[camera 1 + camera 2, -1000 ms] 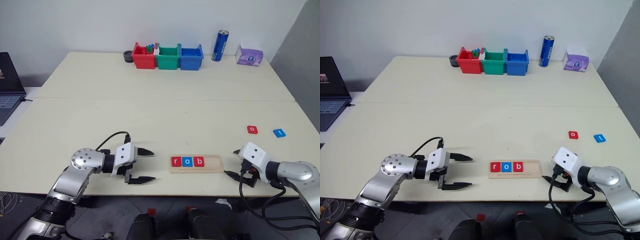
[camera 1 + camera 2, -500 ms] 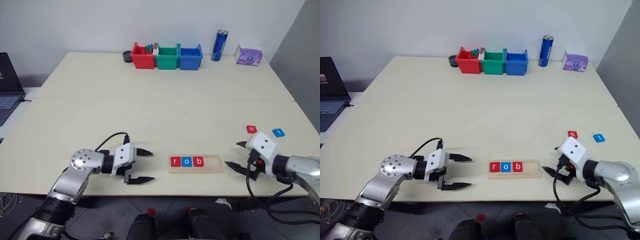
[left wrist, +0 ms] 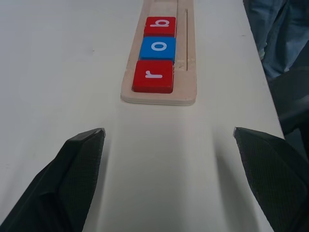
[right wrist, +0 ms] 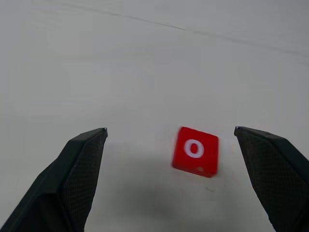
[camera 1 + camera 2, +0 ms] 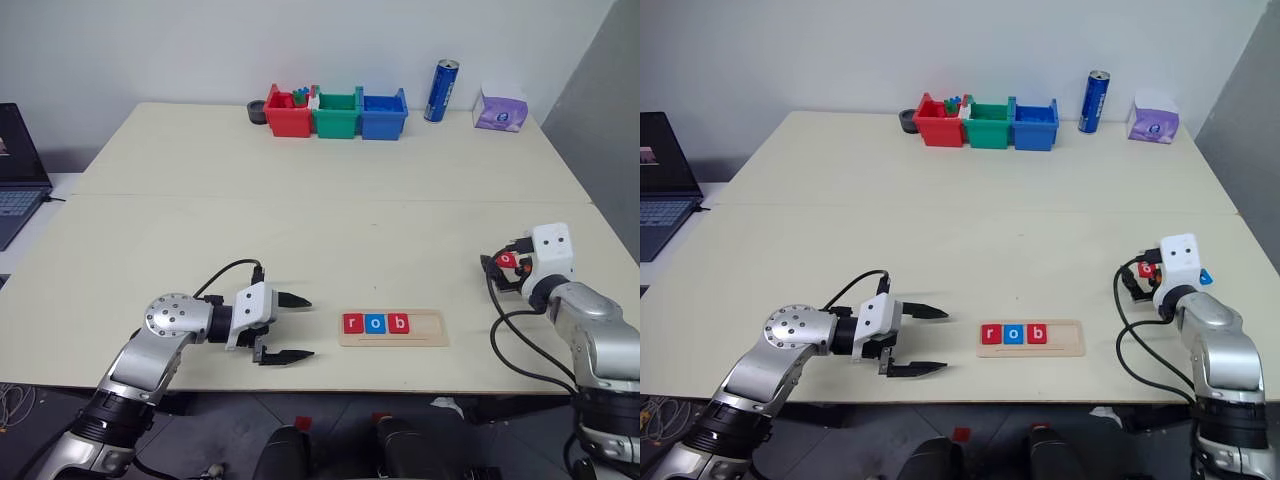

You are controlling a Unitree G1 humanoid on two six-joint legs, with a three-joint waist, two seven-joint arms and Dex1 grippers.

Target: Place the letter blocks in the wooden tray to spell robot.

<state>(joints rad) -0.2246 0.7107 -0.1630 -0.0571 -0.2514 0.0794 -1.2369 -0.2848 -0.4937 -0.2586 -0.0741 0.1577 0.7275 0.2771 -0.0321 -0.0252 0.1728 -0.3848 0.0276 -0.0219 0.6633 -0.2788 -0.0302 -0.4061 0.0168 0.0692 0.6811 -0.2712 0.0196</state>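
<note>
Tabletop: pale cream, two slabs meeting at a seam; I take the wooden tray as my landmark throughout.

Laptop: off the far left edge, well away from the tray.

Three plastic bins, red, green and blue: side by side at the far edge, well beyond the tray. A dark round item sits just beside the red bin.

My left pincer: just left of the tray's left end, pointing at it, fingers spread wide and grasping nothing. In the left wrist view the two black fingertips stand apart with bare tabletop between them and the tray straight ahead.

My right pincer: to the right of the tray and farther from me, released, fingers spread on either side of the red "o" block without touching it.

Wooden tray: long pale strip near my edge of the tabletop, its right portion unfilled.

Blue can: upright at the far edge, right of the bins.

Purple tissue pack: right of the can.

Letter blocks in the tray, left to right, touching: red "r", blue "o", red "b".

Red "o" block: flat on the tabletop, right of the tray, between my right fingers.

Blue block: just past the right pincer, mostly hidden; I cannot read its letter.
</note>
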